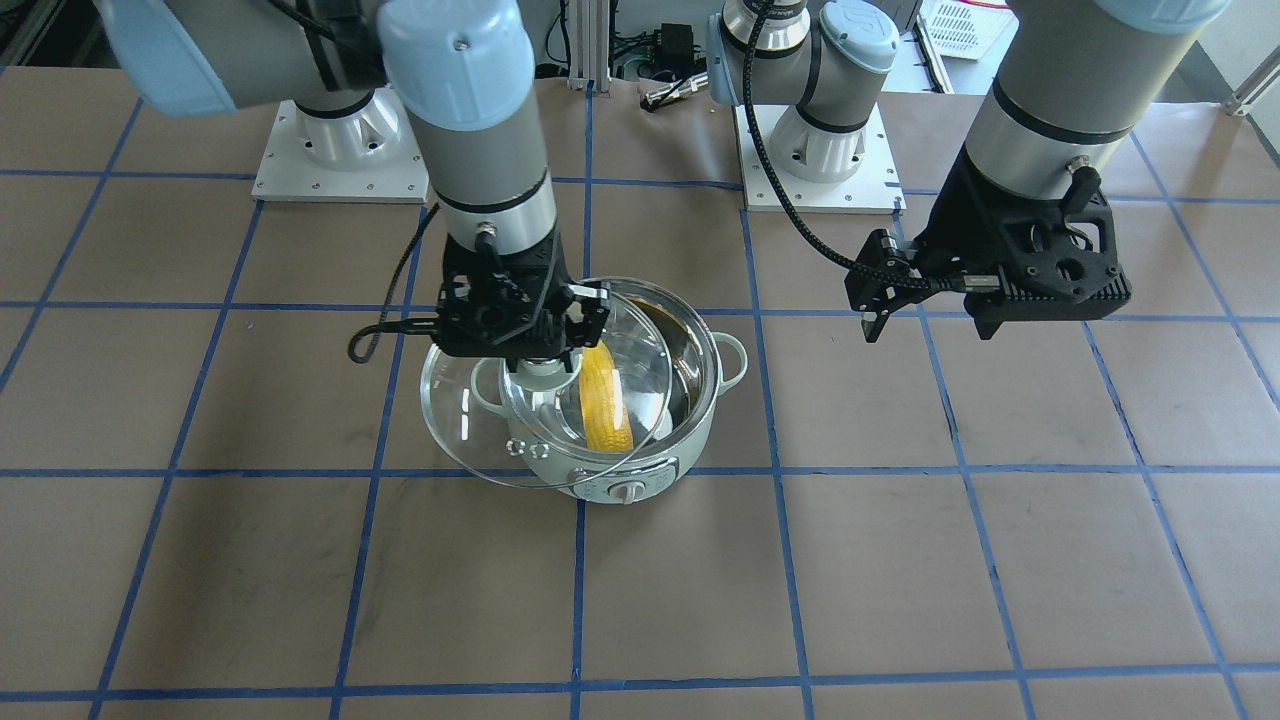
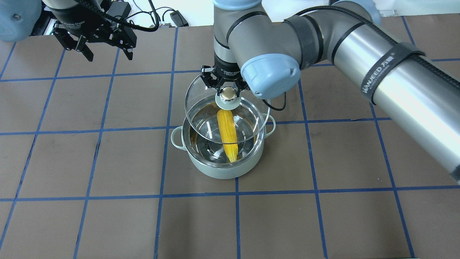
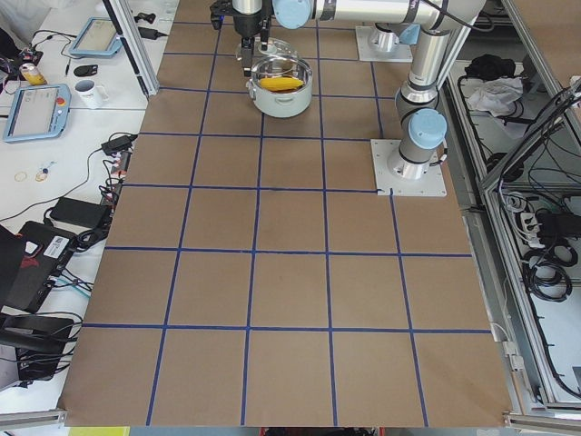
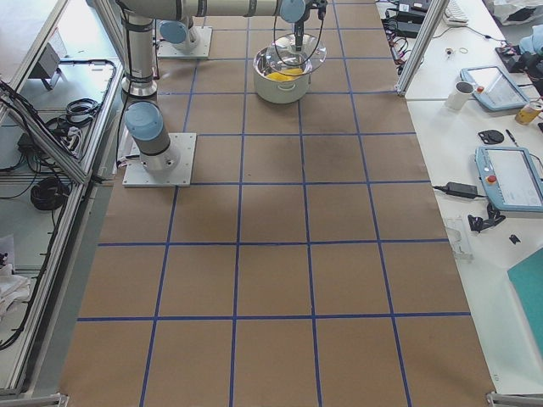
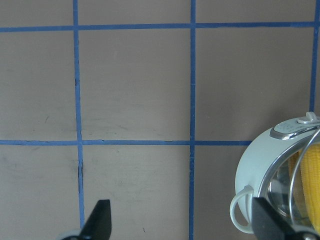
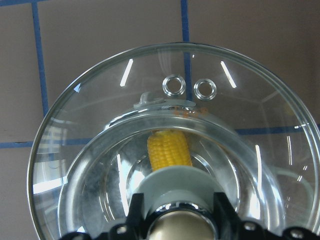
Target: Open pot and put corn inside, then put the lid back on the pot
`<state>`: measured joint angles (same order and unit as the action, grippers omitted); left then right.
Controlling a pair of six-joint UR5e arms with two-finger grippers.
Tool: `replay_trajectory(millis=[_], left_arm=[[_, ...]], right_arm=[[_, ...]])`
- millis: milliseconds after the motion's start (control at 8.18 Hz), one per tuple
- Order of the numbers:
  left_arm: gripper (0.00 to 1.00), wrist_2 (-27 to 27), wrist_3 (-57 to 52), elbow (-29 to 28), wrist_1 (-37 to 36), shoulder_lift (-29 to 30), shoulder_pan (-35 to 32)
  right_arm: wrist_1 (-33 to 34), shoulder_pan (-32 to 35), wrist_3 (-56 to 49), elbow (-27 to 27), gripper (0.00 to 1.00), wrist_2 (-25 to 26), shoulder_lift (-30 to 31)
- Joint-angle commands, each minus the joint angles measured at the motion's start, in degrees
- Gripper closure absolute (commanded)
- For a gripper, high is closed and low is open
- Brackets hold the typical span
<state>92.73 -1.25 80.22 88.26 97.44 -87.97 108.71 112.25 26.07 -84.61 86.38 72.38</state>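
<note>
Glass lid [image 2: 205, 105] hangs tilted from my right gripper [image 2: 230, 92], clamped on its knob, over the pot [image 2: 222, 172], well in from the table's far edge. The corn [image 2: 227, 133] lies inside. Last step, I judge: centre, level, lower. My left gripper [image 2: 107, 54] is spread and empty.

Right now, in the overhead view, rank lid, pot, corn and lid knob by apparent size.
1. lid and pot: about alike; the lid is held higher, nearer the camera, so unranked.
2. corn.
3. knob.

Brown tbl [image 5: 135, 85] w/ blue grid [image 5: 192, 85]
</note>
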Motion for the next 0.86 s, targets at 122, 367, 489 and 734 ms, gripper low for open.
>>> replay_trajectory(millis=[122, 367, 489, 734], left_arm=[[0.00, 0.2, 0.0, 0.2, -0.1, 0.0, 0.0], [0.00, 0.3, -0.3, 0.5, -0.1, 0.0, -0.1], [0.00, 0.2, -0.2, 0.7, -0.1, -0.1, -0.1], [0.00, 0.3, -0.4, 1.1, -0.2, -0.2, -0.2]], right_arm=[[0.7, 2.5, 3.4, -1.0, 0.89, -0.2, -1.5], [0.6, 2.5, 3.8, -2.0, 0.88, -1.6, -1.4], [0.2, 2.5, 3.4, -2.0, 0.88, -1.7, -1.2], [-0.9, 2.5, 3.4, -2.4, 0.88, -1.9, -1.2]])
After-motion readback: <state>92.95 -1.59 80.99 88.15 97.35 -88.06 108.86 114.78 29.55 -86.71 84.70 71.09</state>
